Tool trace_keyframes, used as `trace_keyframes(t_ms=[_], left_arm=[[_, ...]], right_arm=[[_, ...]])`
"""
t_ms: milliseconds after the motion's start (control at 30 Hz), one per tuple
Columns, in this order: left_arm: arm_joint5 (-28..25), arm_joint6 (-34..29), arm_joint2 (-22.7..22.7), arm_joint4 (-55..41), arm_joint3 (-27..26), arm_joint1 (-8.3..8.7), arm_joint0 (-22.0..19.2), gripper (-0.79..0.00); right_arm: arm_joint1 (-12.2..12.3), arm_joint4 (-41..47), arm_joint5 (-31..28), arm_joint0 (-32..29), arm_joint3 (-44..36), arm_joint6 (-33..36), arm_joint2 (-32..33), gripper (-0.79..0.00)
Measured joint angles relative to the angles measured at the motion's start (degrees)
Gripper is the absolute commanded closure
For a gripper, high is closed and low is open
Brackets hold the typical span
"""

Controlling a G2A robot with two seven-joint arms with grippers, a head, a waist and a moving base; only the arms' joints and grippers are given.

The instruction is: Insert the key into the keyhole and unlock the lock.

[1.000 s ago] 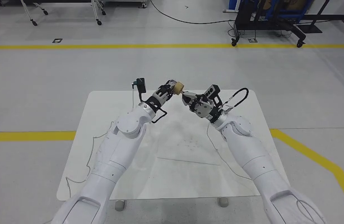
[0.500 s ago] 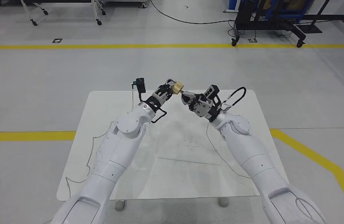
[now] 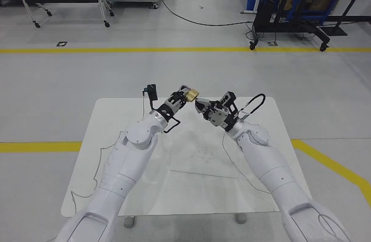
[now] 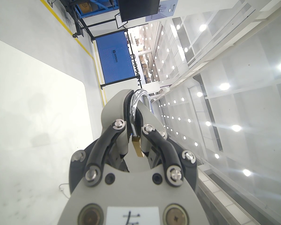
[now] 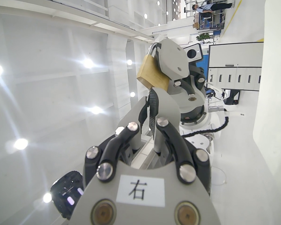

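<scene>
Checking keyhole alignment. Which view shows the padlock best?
Right wrist view: the padlock shows most of its brass body. Left wrist view gives the shackle and a brass sliver between the fingers; top view, a small brass speck.

Both arms converge at the upper centre of the top view, tips nearly touching. The left gripper [image 3: 186, 95] has its jaws clamped on the lock [image 5: 152, 73]; the right gripper [image 3: 200, 105] has its jaws pressed together.

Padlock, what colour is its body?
The padlock has a brass-gold body, clearest in the right wrist view.
</scene>
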Motion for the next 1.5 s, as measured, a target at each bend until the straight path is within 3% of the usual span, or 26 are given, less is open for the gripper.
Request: trace_keyframes(t_ms=[333, 367, 400, 500, 567, 900, 1067, 1200, 1300, 1500], left_arm=[[0.0, 0.0, 0.0, 0.0, 0.0, 0.01, 0.0, 0.000], [0.0, 0.0, 0.0, 0.0, 0.0, 0.00, 0.0, 0.000], [0.0, 0.0, 0.0, 0.0, 0.0, 0.00, 0.0, 0.000], [0.0, 0.0, 0.0, 0.0, 0.0, 0.00, 0.0, 0.000], [0.0, 0.0, 0.0, 0.0, 0.0, 0.00, 0.0, 0.000], [1.1, 1.9, -0.5, 1.1, -1.9, 0.16, 1.2, 0.000], [2.1, 3.2, -0.6, 3.6, -2.4, 0.32, 1.5, 0.000], [4.0, 3.9, 0.3, 9.6, -1.1, 0.62, 0.8, 0.000], [6.1, 1.6, 1.7, 15.6, 0.4, 1.01, 0.4, 0.000], [11.1, -9.7, 4.8, 27.0, 2.5, 2.11, 0.0, 0.000]], right_arm=[[-1.1, 10.0, 5.4, 1.1, 4.4, 9.3, 0.6, 0.000], [-1.2, 10.7, 5.8, 1.3, 4.9, 10.0, 0.6, -0.068], [-1.3, 11.1, 6.1, 1.5, 5.4, 10.7, 0.6, -0.265], [-1.5, 10.8, 5.6, 2.3, 7.0, 11.1, 0.4, -0.665], [-1.6, 10.2, 5.3, 2.7, 7.5, 11.4, 0.1, -0.785], [-0.8, 4.1, 0.5, 2.5, 6.7, 9.9, 1.5, -0.785], [0.6, 2.1, 0.0, 0.3, 3.0, 9.7, 4.8, -0.785], [2.5, -4.6, -0.8, -2.2, -2.1, 7.3, 8.6, -0.785], [2.7, -5.5, -0.9, -2.4, -2.5, 6.9, 8.9, -0.785], [2.7, -5.0, -0.9, -2.3, -2.3, 7.1, 8.8, -0.785]])
